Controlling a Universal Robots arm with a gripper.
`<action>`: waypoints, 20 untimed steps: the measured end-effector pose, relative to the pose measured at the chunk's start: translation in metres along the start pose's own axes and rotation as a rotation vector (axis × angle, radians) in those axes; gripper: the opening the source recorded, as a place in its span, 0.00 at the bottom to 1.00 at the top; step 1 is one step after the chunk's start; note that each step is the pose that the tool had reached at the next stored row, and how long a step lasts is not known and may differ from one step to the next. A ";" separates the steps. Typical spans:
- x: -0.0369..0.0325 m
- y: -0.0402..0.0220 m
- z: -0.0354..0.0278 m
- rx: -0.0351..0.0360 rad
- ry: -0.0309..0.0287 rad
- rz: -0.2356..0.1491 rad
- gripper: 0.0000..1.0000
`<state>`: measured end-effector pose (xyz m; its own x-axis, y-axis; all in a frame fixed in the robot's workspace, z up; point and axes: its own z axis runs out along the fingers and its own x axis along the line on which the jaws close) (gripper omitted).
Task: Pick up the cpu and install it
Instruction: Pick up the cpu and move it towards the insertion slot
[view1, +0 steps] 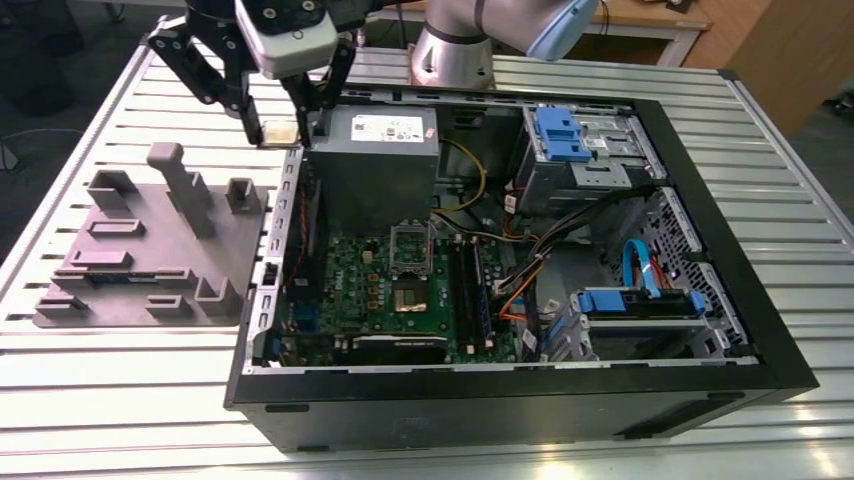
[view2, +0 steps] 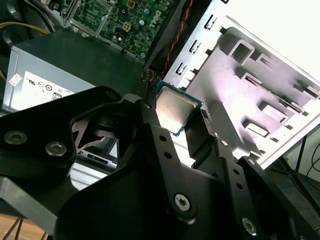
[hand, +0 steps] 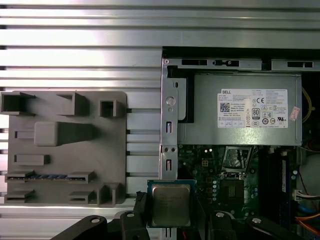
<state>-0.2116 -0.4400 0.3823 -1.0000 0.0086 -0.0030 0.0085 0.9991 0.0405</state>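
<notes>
Cpu (hand: 171, 204) clamped flat in the hand (view1: 280, 130), held above the case wall (hand: 168, 125); open socket (hand: 231, 190) lower, off to the hand's side. Mid-carry; seating likely needs level, square alignment.

arm (view1: 461, 45) comes in at 12 o'clock, gripper (view1: 280, 136) at 11 o'clock points down, fingers (view1: 250, 116) clamped on cpu (hand: 171, 204).

Shiny silver metal cpu (hand: 170, 204), matt black hand (view1: 280, 131), ribbed brushed-metal table (view1: 120, 400), matt grey plastic tray (hand: 112, 150)
</notes>
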 end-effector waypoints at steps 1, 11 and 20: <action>-0.0003 0.0000 0.0000 0.0000 0.0000 0.000 0.47; -0.0040 0.0000 0.0000 0.0000 0.0000 0.000 0.47; -0.0062 0.0001 0.0000 0.0000 0.0001 0.000 0.47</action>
<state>-0.2054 -0.4400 0.3824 -1.0000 0.0086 -0.0030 0.0085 0.9991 0.0405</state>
